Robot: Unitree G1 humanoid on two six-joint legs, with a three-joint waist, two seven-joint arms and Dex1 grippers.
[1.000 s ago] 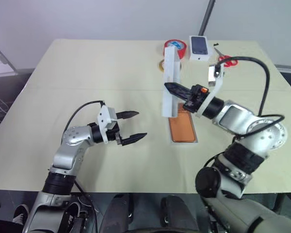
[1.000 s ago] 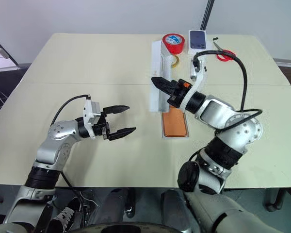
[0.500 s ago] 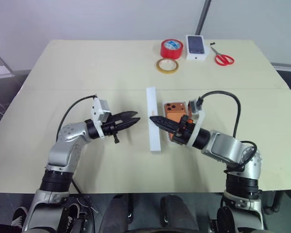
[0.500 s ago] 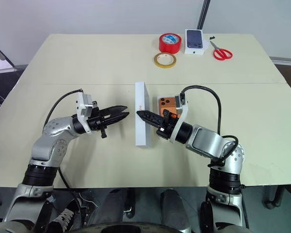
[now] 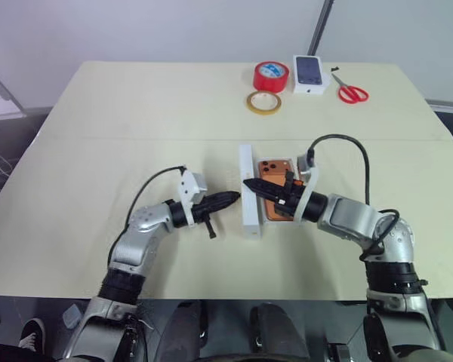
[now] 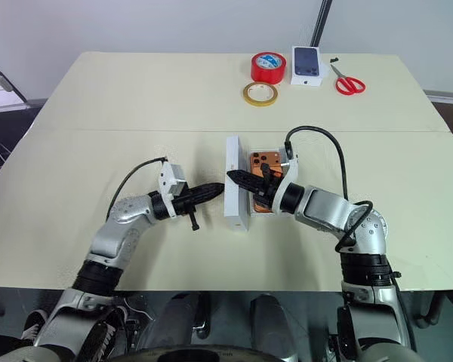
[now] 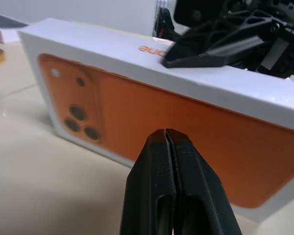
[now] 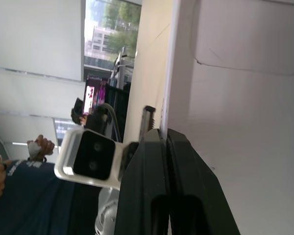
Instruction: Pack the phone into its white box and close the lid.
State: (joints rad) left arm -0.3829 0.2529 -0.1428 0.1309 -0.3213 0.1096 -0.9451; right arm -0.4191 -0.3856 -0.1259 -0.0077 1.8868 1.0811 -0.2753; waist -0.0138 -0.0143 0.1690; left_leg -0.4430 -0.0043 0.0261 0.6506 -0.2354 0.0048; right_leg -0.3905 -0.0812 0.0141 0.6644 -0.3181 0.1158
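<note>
The orange phone [image 5: 272, 168] lies back up in the white box [image 5: 279, 223] at the table's middle. The lid [image 5: 251, 219] stands on its long edge against the box's left side. Its outer face, printed with an orange phone [image 7: 137, 98], faces my left arm. My right gripper [image 5: 247, 182] reaches over the phone and is shut on the lid's upper wall [image 8: 172, 73]. My left gripper [image 5: 236, 197] is shut, with its tips [image 7: 165, 132] at the lid's printed face.
At the far edge of the table are a red tape roll [image 5: 271, 75], a yellow tape ring [image 5: 263, 102], a small white box printed with a dark phone [image 5: 310, 73] and red scissors [image 5: 352, 93].
My right gripper has brought the lid down from above the phone and stood it on edge beside the box. My left gripper has shut and moved right, up to the lid.
</note>
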